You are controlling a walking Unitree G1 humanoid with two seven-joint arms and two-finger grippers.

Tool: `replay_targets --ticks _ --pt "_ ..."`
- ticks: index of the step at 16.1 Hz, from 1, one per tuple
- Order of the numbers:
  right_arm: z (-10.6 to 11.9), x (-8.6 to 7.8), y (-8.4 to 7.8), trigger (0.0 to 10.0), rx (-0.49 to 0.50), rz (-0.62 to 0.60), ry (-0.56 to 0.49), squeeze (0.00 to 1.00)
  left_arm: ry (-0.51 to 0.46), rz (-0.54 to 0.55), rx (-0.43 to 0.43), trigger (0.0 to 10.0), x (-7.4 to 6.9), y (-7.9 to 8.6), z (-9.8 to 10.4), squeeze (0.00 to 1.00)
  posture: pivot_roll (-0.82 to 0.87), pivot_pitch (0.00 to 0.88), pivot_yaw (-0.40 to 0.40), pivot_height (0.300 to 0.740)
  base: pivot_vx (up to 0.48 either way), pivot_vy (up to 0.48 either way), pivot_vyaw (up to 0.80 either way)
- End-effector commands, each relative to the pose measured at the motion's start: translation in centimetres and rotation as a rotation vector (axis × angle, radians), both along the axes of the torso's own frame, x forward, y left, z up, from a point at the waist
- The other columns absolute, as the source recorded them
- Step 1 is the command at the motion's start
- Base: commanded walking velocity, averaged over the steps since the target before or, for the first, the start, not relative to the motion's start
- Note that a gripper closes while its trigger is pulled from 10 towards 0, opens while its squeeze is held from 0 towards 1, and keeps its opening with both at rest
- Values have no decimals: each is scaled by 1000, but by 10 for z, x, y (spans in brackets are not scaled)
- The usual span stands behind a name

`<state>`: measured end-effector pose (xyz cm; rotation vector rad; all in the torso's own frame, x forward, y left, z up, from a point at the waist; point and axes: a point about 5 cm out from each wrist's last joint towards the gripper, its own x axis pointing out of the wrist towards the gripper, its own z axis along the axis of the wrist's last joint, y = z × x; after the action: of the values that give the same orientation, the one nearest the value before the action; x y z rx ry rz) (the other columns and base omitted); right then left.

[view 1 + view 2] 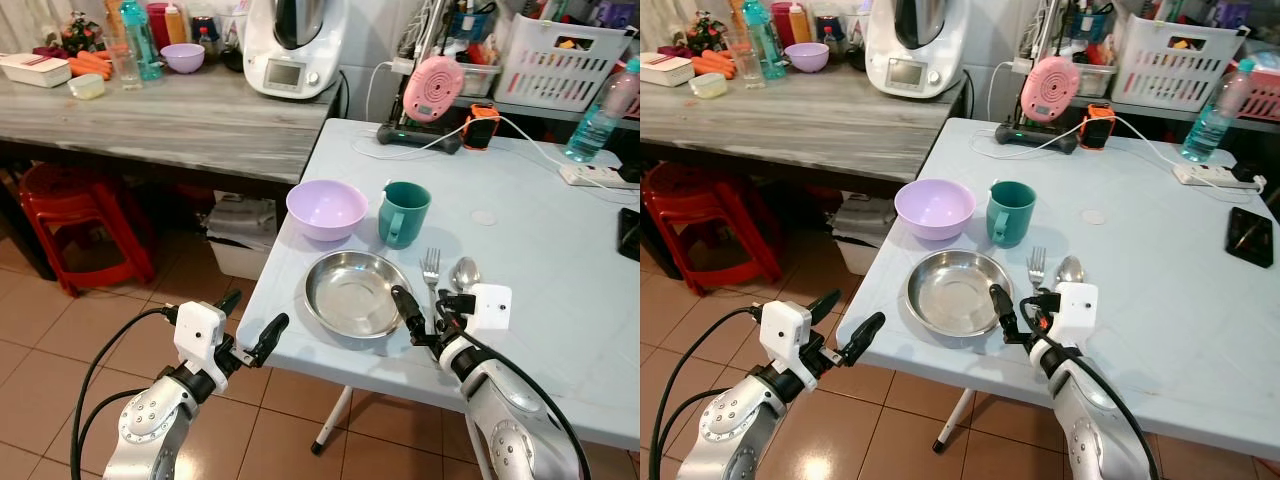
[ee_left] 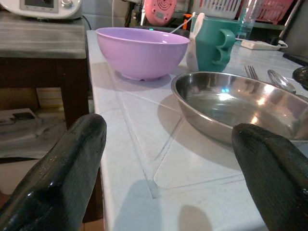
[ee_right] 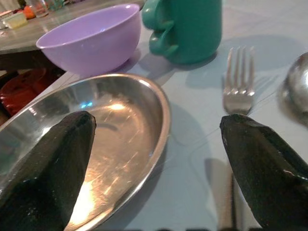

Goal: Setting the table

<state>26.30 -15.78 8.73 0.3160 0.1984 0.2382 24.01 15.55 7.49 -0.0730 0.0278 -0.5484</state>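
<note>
Near the end of setting the pale blue worktop (image 1: 540, 230): round steel plate (image 1: 355, 292) at the near edge, lilac plastic bowl (image 1: 326, 208) and teal mug (image 1: 403, 212) just behind, steel fork (image 1: 431, 270) and spoon (image 1: 464, 272) beside. Right hand (image 1: 425, 312) wide open over plate rim and fork; left hand (image 1: 250, 322) wide open, empty, at the worktop corner. Probably next: straightening the cutlery gently. No readable writing.

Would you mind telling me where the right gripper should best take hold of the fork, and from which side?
Probably the handle, from above. The fork lies flat on the table, tines toward the green mug, squeezed between the steel plate and the spoon. The open right gripper already sits at its near end.
</note>
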Motion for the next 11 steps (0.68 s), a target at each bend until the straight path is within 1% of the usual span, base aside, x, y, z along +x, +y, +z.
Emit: replay_targets --ticks 1,3,6,7,8,11 --pt "-2 3 0 10000 14 11 23 0 -27 -29 -2 10000 -1 -2 5 0 1 0 -43 740 0 0 0" --pt "-4 5 4 10000 58 30 59 0 -31 -50 -11 10000 -3 -4 6 0 2 0 -44 740 0 0 0" --pt "-8 8 11 10000 45 60 100 0 -33 -88 -31 10000 -4 -9 7 0 5 0 -44 740 0 0 0" --pt "-9 10 11 3882 46 56 108 0 -33 -89 -32 10000 -4 -10 6 0 5 0 -44 740 0 0 0" --pt "-10 11 11 0 46 58 116 0 -31 -91 -35 10000 -5 -11 6 0 5 0 -42 740 0 0 0" --pt "-10 13 13 0 75 62 140 0 -27 -111 -47 10000 -6 -15 5 0 5 0 -42 740 0 0 0"
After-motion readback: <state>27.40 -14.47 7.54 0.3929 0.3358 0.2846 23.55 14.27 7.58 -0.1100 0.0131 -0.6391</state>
